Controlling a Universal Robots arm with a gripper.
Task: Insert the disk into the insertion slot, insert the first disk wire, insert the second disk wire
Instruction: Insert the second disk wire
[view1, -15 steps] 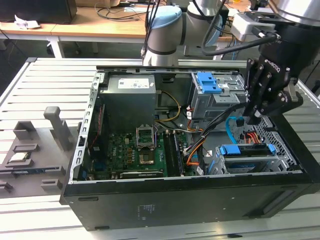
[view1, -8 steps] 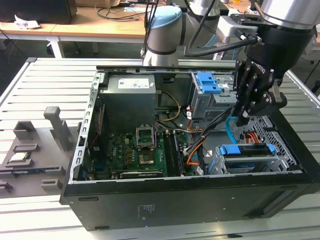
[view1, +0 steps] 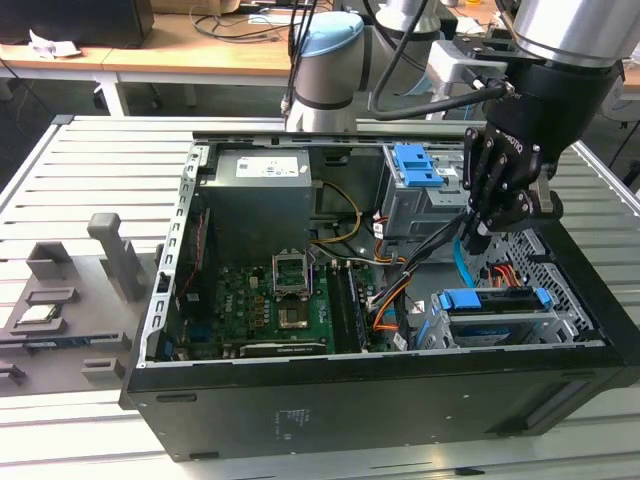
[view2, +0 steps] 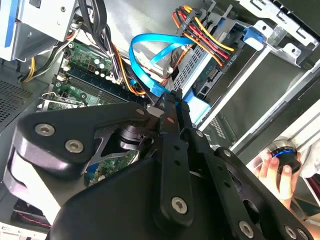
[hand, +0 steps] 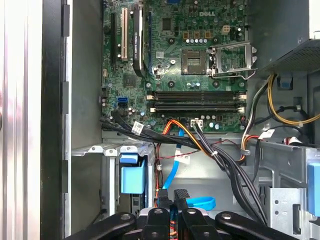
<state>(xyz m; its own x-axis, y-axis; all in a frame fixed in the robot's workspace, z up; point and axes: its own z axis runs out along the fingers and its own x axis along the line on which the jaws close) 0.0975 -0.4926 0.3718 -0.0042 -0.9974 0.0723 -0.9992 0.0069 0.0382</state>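
Observation:
The disk, in its blue carrier, lies inside the insertion slot at the case's front corner on the exterior view's right. My gripper hangs just above and behind it. Its fingers are shut on the plug end of the second disk wire, a light-blue flat cable that loops away from the tips. The same cable runs down into the shut gripper in the first wrist view. The first disk wire ends in a black plug that sits against the disk's rear edge.
The taller cage with a blue latch stands behind the gripper. Thick black cables cross the bay beside the motherboard. A person's hand holds a small device outside the case. Grey fixtures stand on the table at the exterior view's left.

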